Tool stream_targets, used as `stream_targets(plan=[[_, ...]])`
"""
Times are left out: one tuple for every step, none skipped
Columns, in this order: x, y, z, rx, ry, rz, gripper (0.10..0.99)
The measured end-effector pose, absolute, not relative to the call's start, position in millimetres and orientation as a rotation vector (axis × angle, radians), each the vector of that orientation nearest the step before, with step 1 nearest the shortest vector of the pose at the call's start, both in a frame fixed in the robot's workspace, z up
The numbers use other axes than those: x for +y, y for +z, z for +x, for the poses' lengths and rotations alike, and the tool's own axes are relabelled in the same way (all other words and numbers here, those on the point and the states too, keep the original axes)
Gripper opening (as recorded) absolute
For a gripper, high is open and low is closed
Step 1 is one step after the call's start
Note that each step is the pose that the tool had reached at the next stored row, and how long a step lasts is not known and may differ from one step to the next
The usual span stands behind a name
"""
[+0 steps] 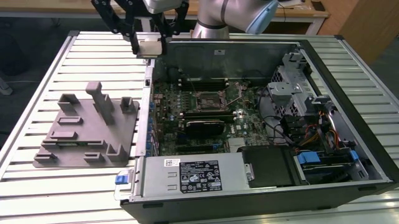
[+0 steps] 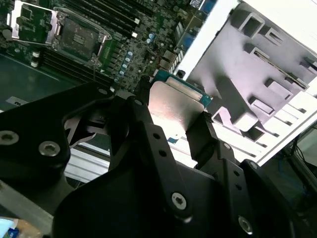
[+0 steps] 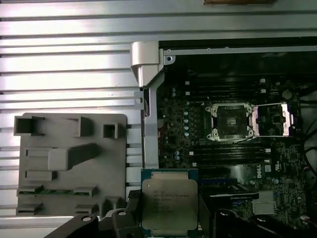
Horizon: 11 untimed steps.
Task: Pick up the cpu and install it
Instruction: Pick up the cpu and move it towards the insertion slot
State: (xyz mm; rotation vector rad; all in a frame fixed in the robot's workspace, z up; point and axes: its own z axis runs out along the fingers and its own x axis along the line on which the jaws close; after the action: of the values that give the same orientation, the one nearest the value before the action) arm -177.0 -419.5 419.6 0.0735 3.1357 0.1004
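**Now aloft: the cpu, gripped by its edges**

Plainly the gripper (image 1: pixel 149 46) has the cpu (image 3: pixel 168 203) in hand: the black fingers (image 2: pixel 205 136) are clamped on two opposite edges of the chip, its silver lid bare between them. In the exterior view it hangs above the far corner of the open computer case (image 1: pixel 349 70), well clear of the grey tray (image 1: pixel 87 135) with its upright posts.

The step in hand looks like the carry toward the socket (image 3: pixel 232 121), whose hold-down plate (image 3: pixel 272 119) lies swung open beside it. To do it well, I judge, the chip should stay level and square to the socket frame, the grip should stay on the edges alone, and the travel should stay high enough to pass the case wall.

Case and tray both rest on a counter (image 1: pixel 37 79) of long metal slats, silver and ribbed. Behind it stand pale wooden furniture (image 1: pixel 305 13) and a dark floor.
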Motion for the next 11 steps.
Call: stream_targets(plan=[[-420,420,-174,3.136,0.100,0.073,0.545],[-420,420,-171,3.136,0.101,0.073,0.545],[-419,420,-168,3.136,0.100,0.074,0.545],[-419,420,-164,3.136,0.100,0.074,0.545],[-419,420,-161,3.136,0.100,0.074,0.545],[-420,420,-158,3.136,0.100,0.073,0.545],[-420,420,-155,3.136,0.101,0.073,0.545],[-419,420,-151,3.136,0.100,0.074,0.545],[-419,420,-148,3.136,0.100,0.074,0.545],[-419,420,-145,3.136,0.100,0.074,0.545],[-420,420,-142,3.136,0.100,0.073,0.545]])
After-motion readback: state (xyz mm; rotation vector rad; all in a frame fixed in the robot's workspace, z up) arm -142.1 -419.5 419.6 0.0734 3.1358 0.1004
